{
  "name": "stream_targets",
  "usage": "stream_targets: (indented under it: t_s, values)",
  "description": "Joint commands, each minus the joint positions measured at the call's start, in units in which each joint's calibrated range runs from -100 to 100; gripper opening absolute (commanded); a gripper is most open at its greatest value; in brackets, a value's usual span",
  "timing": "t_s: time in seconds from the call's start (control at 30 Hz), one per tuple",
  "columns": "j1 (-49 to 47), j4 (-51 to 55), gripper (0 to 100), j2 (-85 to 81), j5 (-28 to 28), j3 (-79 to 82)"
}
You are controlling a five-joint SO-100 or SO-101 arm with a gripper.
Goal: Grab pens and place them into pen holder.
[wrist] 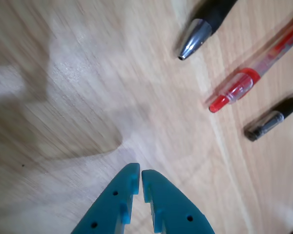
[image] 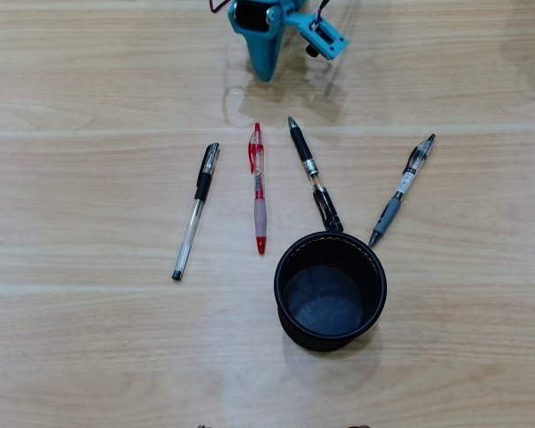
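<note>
Gripper [wrist: 139, 179] pinched nearly closed, holding nothing; pens [image: 259, 189] fanned flat beside holder [image: 290, 254], easy reach probably.

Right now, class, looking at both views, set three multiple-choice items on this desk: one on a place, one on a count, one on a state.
1. In the overhead view, which pen's end touches the pen holder rim?
A clear black-capped pen
B red and white pen
C black pen

2. How many pens lie on the table?
A two
B four
C six

3. The gripper is:
A shut, empty
B holding a pen
C wide open

Answers: 1 C, the black pen reaches the rim. 2 B, four lie in a row. 3 A, the wrist view shows teal fingers together, nothing between.
</note>
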Motion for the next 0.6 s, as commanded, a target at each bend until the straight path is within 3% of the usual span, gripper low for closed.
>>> stream_targets:
  t_s: [0.0, 0.3, 0.4, 0.57]
  values:
    - [3.4, 1.5, 2, -0.3, -0.2, -1.6]
    - [6.3, 2.0, 2, -0.1, -0.6, -2.1]
    - [6.5, 1.3, 2, 0.0, -4.6, -3.9]
    - [6.8, 0.1, 2, 5.2, -6.7, -20.8]
